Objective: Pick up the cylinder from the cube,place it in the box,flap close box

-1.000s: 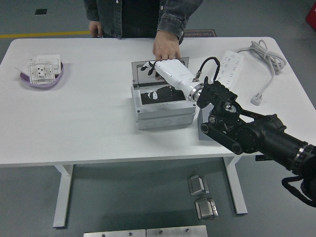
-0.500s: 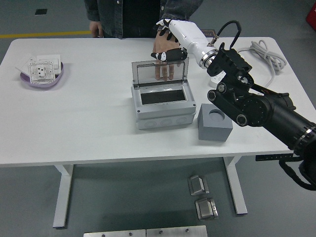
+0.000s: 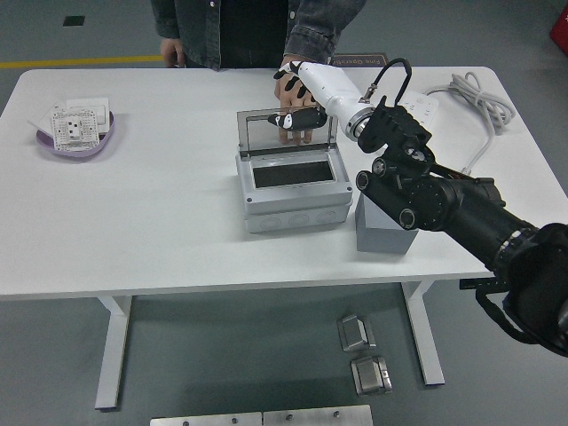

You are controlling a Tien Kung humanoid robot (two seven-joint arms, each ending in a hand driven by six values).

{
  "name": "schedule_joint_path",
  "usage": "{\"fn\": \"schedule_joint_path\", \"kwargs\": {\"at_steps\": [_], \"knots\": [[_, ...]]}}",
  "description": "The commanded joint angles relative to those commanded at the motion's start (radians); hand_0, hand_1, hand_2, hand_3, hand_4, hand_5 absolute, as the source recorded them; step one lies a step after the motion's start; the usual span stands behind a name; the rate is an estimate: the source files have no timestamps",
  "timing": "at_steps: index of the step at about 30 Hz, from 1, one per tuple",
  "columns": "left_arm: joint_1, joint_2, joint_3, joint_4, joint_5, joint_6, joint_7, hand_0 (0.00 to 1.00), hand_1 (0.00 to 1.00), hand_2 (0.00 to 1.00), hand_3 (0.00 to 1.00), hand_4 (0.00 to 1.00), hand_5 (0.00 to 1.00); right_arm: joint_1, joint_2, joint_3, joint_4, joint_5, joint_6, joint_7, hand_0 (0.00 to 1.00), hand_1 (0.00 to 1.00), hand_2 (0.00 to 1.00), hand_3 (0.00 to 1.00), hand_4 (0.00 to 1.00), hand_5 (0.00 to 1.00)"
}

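- The cylinder is not showing in the head view; judging by the dark interior of the box (image 3: pixel 293 188), it is probably lying inside already, though the frame cannot confirm this.
- The box is sitting at mid-bench with its transparent lid (image 3: pixel 286 130) standing upright along the far edge, its long axis running left to right.
- The right robot hand (image 3: pixel 298 114) is reaching over the lid's top edge from the right, its fingers (image 3: pixel 288 120) spread near the upper rim; it is gripping nothing.
- The lid is lying directly beneath and just nearward of that robot hand, so the closing flap appears to call for a push toward the near edge and downward.
- A person's hand (image 3: pixel 295 84) is resting flat on the bench just behind the lid, very near the robot hand.
- The grey cube (image 3: pixel 383 232) is standing just right of the box, partly hidden by the right arm.
- The left arm is not appearing.
- The white bench (image 3: pixel 160 222) is also carrying a purple dish (image 3: pixel 75 133) far left and a power strip (image 3: pixel 417 111) with cable at right; grey flooring is surrounding it.
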Motion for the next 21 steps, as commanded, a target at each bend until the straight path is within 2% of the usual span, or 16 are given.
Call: {"fn": "schedule_joint_path", "kwargs": {"at_steps": [10, 21], "knots": [[0.002, -0.002, -0.008, 0.000, 0.009, -0.002, 0.000, 0.679, 0.660, 0.578, 0.596, 0.501, 0.015, -0.015, -0.020, -0.040, 0.061, -0.006, 0.003, -0.007, 0.440, 0.528, 0.631, 0.757, 0.878, 0.377], [0.007, -0.007, -0.028, 0.000, 0.024, -0.003, -0.001, 0.679, 0.661, 0.578, 0.595, 0.502, 0.017, 0.015, -0.054, -0.047, 0.114, -0.037, 0.016, -0.039, 0.441, 0.519, 0.615, 0.754, 0.880, 0.395]]}}
